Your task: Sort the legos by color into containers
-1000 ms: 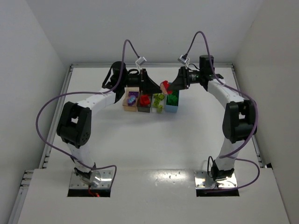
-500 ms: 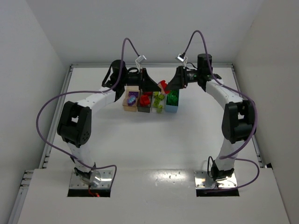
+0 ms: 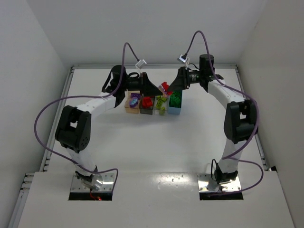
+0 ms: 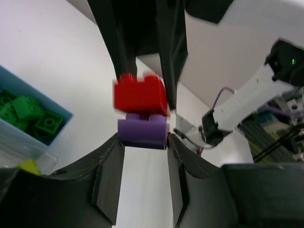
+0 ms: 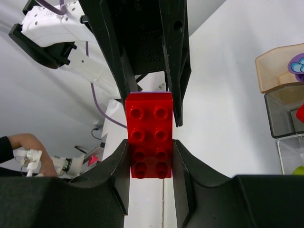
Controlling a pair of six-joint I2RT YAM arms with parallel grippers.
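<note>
The left claw [image 4: 144, 140] is clamped tight on a chunky purple plastic brick [image 4: 142, 132], with its two dark fingers [image 4: 110, 180] pressed against the brick's sides. Joined to the purple brick's far face, at 12 o'clock from it, is a red studded plastic brick [image 4: 141, 95]. Past that, the right claw [image 4: 148, 92] reaches in from 12 o'clock and flanks the red brick. At 8 o'clock a narrow clear plastic bin [image 4: 19, 151] holds a lime-yellow brick [image 4: 29, 166]. Beyond it, at 9 o'clock, a narrow light-blue plastic bin [image 4: 61, 115] holds dark green bricks [image 4: 28, 110].

In its own wrist view the right claw is closed only as far as the red brick's width. It grips the brick by its long sides, studs towards the camera. A sliver of purple shows at the brick's far end, where the left claw's black fingers [image 5: 173, 71] come in from 12 o'clock. Along the 3 o'clock edge the clear bin is nearest, then a smoky dark grey plastic bin [image 5: 284, 116], then a translucent tan plastic bin [image 5: 275, 71].

From overhead, both arms rise from the white table's [image 3: 142, 142] 6 o'clock edge and curve inward. The four bins sit side by side in one row, tan, grey, clear and blue from 9 to 3 o'clock. The claws meet tip to tip at the far ends of the clear and blue bins, with the joined bricks held between them.
</note>
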